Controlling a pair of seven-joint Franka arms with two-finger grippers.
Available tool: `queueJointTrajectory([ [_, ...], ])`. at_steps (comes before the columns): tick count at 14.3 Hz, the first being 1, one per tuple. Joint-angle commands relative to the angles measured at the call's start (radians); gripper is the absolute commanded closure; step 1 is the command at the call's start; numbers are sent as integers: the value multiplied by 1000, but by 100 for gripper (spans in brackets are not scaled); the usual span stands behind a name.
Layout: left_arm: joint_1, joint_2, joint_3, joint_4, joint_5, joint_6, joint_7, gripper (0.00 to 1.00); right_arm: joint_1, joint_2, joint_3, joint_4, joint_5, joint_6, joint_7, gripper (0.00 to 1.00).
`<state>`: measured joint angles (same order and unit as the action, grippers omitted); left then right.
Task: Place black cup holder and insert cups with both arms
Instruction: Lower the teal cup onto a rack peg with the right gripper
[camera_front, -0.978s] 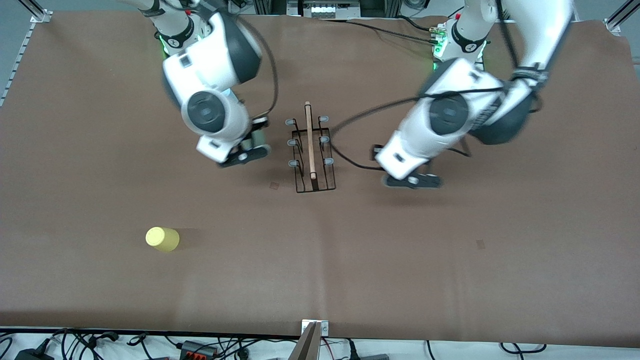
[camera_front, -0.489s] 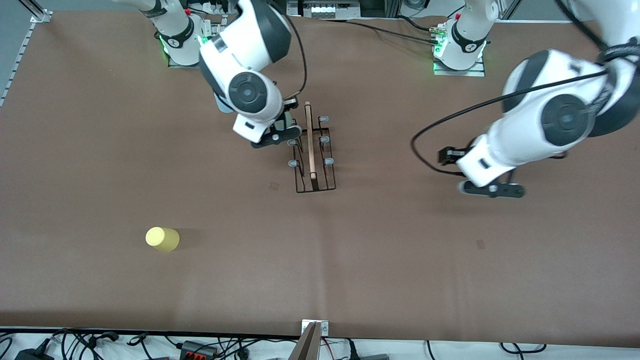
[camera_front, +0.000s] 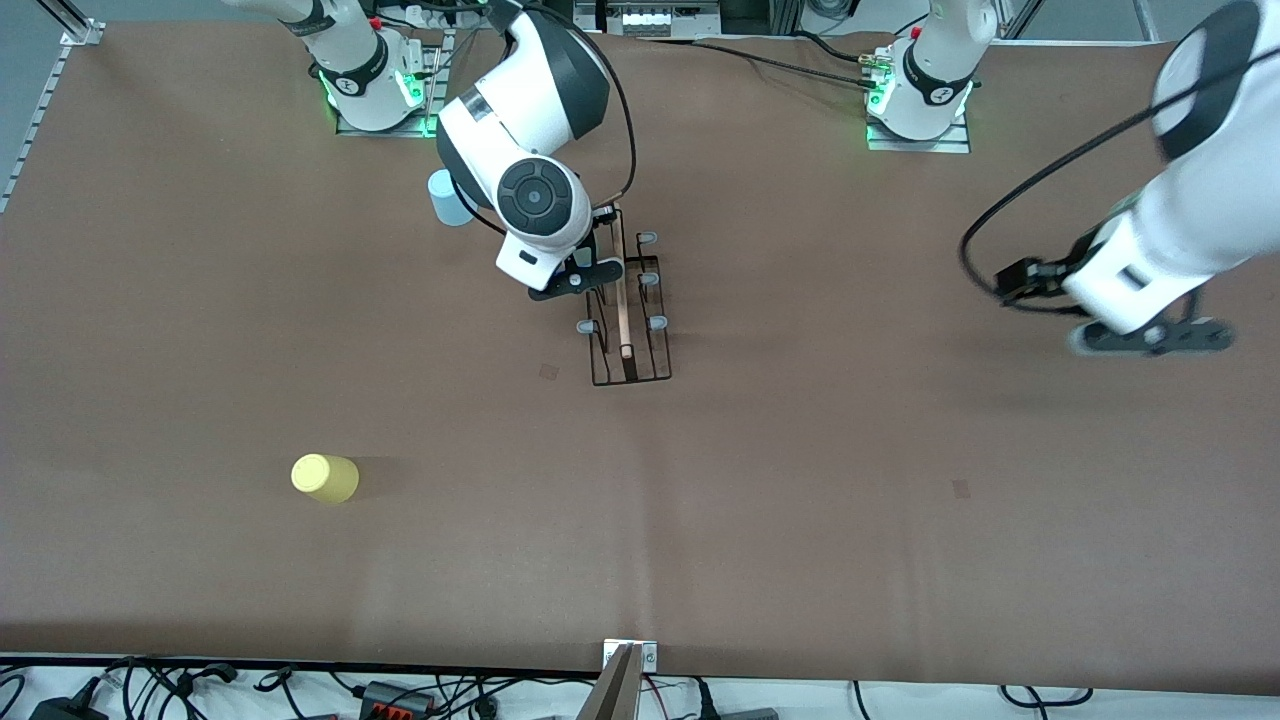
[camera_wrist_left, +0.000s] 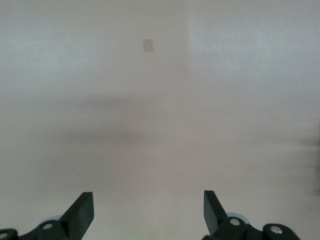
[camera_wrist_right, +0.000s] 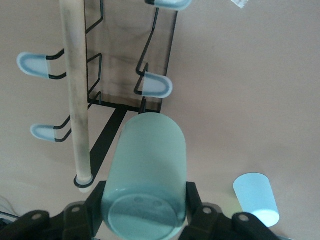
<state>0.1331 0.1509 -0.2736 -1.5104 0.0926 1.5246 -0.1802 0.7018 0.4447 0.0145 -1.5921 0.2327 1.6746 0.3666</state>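
Now I'm holding the mint green cup (camera_wrist_right: 145, 175) clamped in the right gripper (camera_front: 578, 280) over the black cup holder (camera_front: 628, 305) at upper centre, next lowering onto a peg (camera_wrist_right: 156, 86), left gripper (camera_wrist_left: 148, 214) hanging spread, empty.

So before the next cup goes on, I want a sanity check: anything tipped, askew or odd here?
Nothing tipped: the yellow cup stands upside down, nearer the front camera than the black cup holder, which stands upright.

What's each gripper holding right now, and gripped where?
Right gripper: the mint green cup, clamped across its sides near the base, over the black cup holder. Left gripper: open, nothing held.
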Motion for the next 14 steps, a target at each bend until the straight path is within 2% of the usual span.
queueJointTrajectory([
  [1,-3,-63,62,-31,-27,-6,22,0,22,9,-10,0,17,20,14,73],
  [5,26,-71,80,-31,-51,-4,19,0,22,28,-10,-3,13,36,11,73],
  [8,31,-71,80,-24,-123,-9,21,0,22,65,-10,-5,5,56,11,73],
  [12,31,-70,82,-16,-123,-18,18,0,31,88,-11,-14,-1,89,11,70],
  [13,31,-70,82,-16,-122,-18,16,0,31,88,-13,-14,0,88,14,33],
  [14,33,-70,82,-16,-120,-21,12,0,30,85,-16,-12,0,83,31,0],
])
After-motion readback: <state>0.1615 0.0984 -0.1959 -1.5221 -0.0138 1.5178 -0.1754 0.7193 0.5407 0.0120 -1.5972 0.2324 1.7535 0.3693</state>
